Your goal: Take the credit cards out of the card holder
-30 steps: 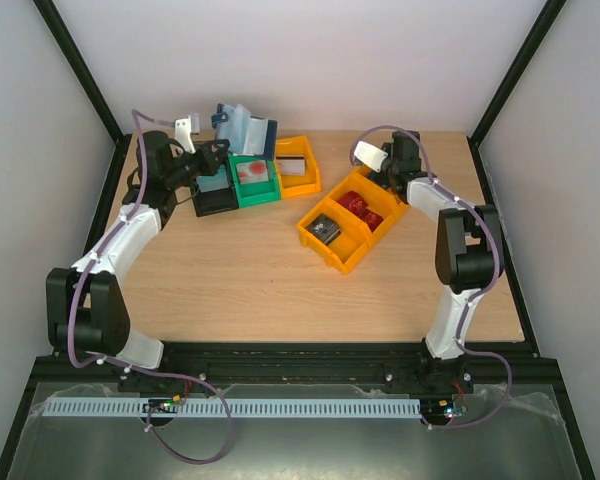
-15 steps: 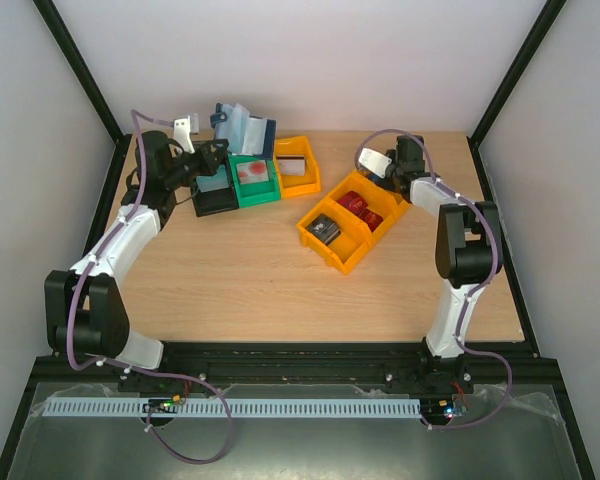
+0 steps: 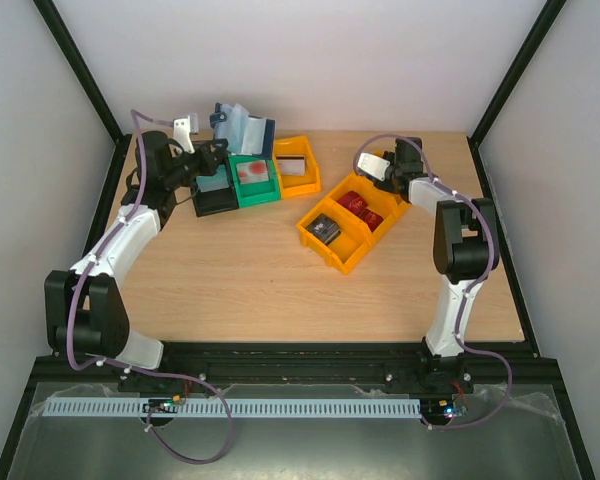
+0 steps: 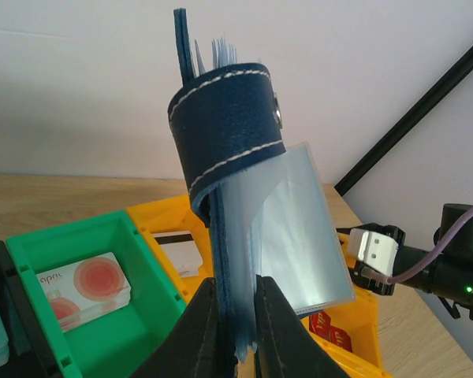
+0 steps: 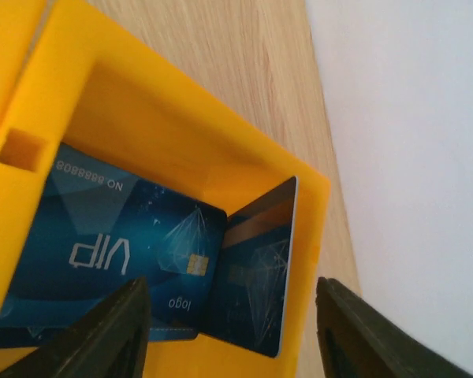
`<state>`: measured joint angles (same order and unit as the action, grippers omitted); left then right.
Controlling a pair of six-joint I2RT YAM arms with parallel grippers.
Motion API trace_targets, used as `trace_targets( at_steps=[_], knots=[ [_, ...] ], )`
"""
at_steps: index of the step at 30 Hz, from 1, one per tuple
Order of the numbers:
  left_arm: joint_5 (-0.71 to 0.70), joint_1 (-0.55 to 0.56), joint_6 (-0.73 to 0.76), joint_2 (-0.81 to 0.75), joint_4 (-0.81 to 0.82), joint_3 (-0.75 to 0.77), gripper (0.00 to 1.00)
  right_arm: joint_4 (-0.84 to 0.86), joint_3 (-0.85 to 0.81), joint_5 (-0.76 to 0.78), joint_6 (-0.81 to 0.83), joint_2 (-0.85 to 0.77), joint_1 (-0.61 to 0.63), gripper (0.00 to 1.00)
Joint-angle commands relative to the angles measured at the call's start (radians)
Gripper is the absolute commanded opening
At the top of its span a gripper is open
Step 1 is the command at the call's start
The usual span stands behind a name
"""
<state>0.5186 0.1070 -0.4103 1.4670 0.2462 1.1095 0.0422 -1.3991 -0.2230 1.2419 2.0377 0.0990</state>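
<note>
Card holder (image 4: 229, 118) between left fingers (image 4: 191, 335)

One card holder (image 3: 245, 128), one green bin (image 3: 258, 199), one black bin (image 3: 216, 210)

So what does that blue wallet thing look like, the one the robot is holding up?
The card holder is dark navy and leathery-looking, with white stitching and a curled closing tab bearing a small metal snap. It stands upright in the air, pinched at its lower edge by the left gripper. A clear plastic sleeve fans out from its side.
</note>
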Motion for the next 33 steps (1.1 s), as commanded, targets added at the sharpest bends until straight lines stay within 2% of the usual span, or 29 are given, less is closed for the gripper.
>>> trace_targets(
  at_steps=[1, 6, 11, 13, 16, 18, 21, 25, 27, 29, 33],
  knots=[
    [-0.003, 0.0, 0.012, -0.028, 0.028, 0.003, 0.02, 0.006, 0.016, 0.028, 0.031, -0.051, -0.001, 0.63],
    [-0.002, -0.001, 0.011, -0.03, 0.03, -0.003, 0.02, 0.007, 0.024, 0.03, 0.069, -0.11, 0.0, 0.78],
    [-0.002, 0.0, 0.01, -0.028, 0.033, -0.004, 0.02, 0.004, 0.008, 0.003, 0.058, -0.137, 0.001, 0.8],
    [-0.003, 0.0, 0.011, -0.029, 0.032, -0.005, 0.02, 0.025, -0.008, -0.015, -0.028, -0.145, 0.001, 0.8],
    [-0.002, 0.0, 0.011, -0.03, 0.03, -0.004, 0.02, 0.116, -0.033, -0.038, -0.28, -0.161, -0.002, 0.8],
    [-0.002, 0.0, 0.013, -0.031, 0.029, -0.006, 0.02, 0.168, -0.073, -0.022, -0.537, -0.164, -0.014, 0.81],
    [-0.002, 0.0, 0.014, -0.03, 0.028, -0.006, 0.02, 0.111, -0.189, -0.063, -0.986, -0.132, -0.072, 0.83],
    [-0.006, -0.001, 0.019, -0.03, 0.025, -0.005, 0.02, 0.029, -0.294, -0.374, -1.515, -0.028, -0.197, 0.81],
    [-0.006, -0.001, 0.02, -0.028, 0.024, -0.004, 0.02, 0.035, -0.322, -0.507, -1.738, 0.044, -0.246, 0.66],
    [-0.005, -0.001, 0.021, -0.029, 0.024, -0.004, 0.02, -0.047, -0.365, -0.527, -1.837, 0.103, -0.261, 0.53],
    [-0.007, -0.002, 0.022, -0.028, 0.021, -0.004, 0.02, 0.023, -0.222, -0.421, -1.886, 0.03, -0.25, 0.53]
  ],
)
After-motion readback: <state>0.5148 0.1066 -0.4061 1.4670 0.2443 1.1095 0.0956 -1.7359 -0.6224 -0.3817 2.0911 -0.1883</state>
